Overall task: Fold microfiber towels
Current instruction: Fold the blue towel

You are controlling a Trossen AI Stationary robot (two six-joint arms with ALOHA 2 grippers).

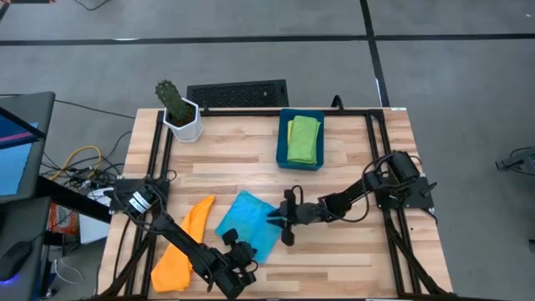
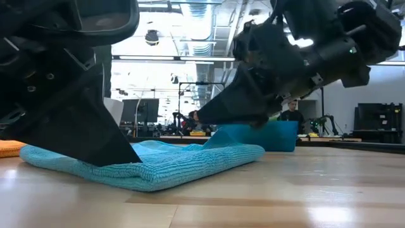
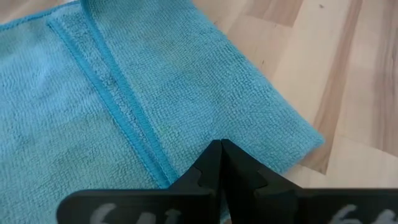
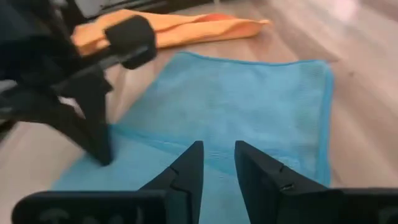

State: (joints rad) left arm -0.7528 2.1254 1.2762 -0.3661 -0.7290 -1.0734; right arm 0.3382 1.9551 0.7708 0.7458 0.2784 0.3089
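Blue towel under pressed-together left gripper and slightly spread right gripper; no legible writing.

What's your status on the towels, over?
Left gripper shut, pressing blue towel. Right gripper part open over its right-hand corner. Orange towel unfolded beside it. Nothing blocking.
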